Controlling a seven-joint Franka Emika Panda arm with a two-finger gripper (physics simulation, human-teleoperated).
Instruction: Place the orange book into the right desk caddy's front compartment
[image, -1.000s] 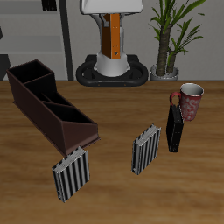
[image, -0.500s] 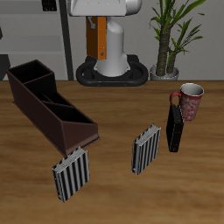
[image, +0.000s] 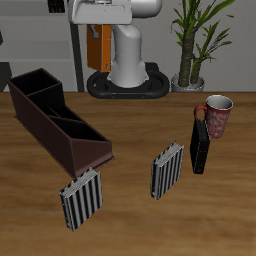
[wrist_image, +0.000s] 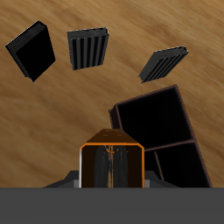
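Orange book (image: 97, 48) hangs clamped in the gripper (wrist_image: 111, 163), high above the table and behind the right desk caddy (image: 52, 117). Over the last second the arm has swung it sideways from in front of the robot's base toward the caddy's side, staying high. The wrist view looks down past the book's end at the caddy's open compartments beyond it, so the carry looks well underway; lining up over the front compartment and lowering remain.
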